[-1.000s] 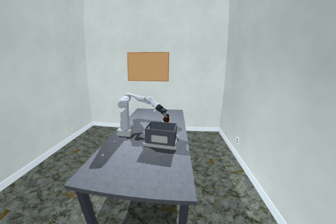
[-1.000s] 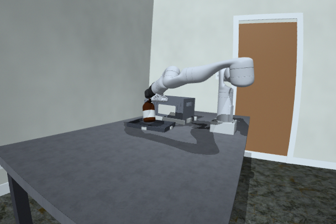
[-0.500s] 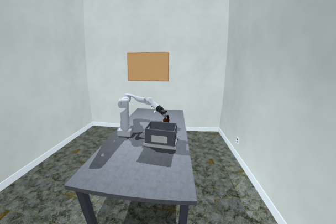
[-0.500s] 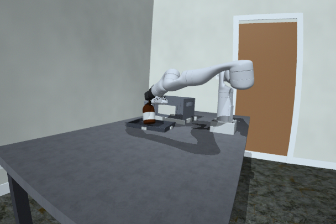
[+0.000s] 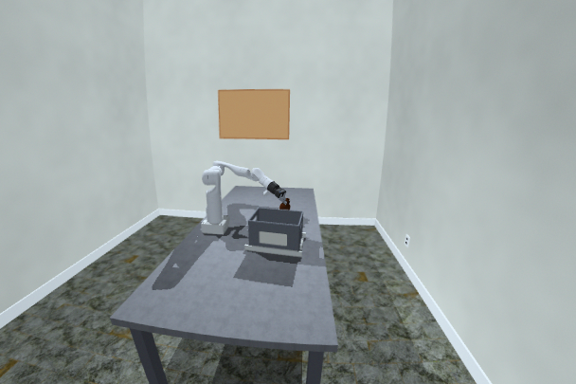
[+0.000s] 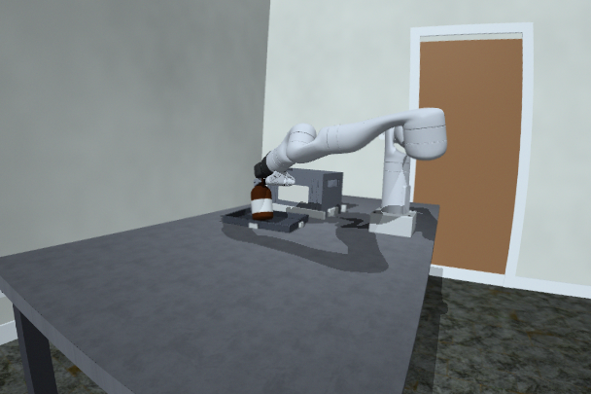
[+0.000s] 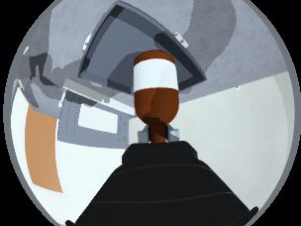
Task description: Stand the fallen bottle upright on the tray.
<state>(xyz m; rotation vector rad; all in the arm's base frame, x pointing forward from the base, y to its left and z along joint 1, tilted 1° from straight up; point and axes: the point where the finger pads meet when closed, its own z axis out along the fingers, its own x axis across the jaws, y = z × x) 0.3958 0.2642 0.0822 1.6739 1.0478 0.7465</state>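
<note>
A brown bottle (image 6: pixel 261 204) (image 7: pixel 156 95) (image 5: pixel 284 205) with a white label stands upright on the dark flat tray (image 6: pixel 238 215) (image 7: pixel 106 52). Its base rests on or just above the tray floor; I cannot tell which. My gripper (image 6: pixel 260 180) (image 7: pixel 157 130) (image 5: pixel 284 199) comes down at a slant from the arm and is shut on the bottle's neck. In the top view the crate hides the tray and the lower part of the bottle.
A grey open crate (image 5: pixel 276 232) (image 6: pixel 321 189) stands on its own base plate next to the tray, farther than it from the table's middle. The arm's base (image 5: pixel 213 226) (image 6: pixel 394 223) stands at the table's edge beside the crate.
</note>
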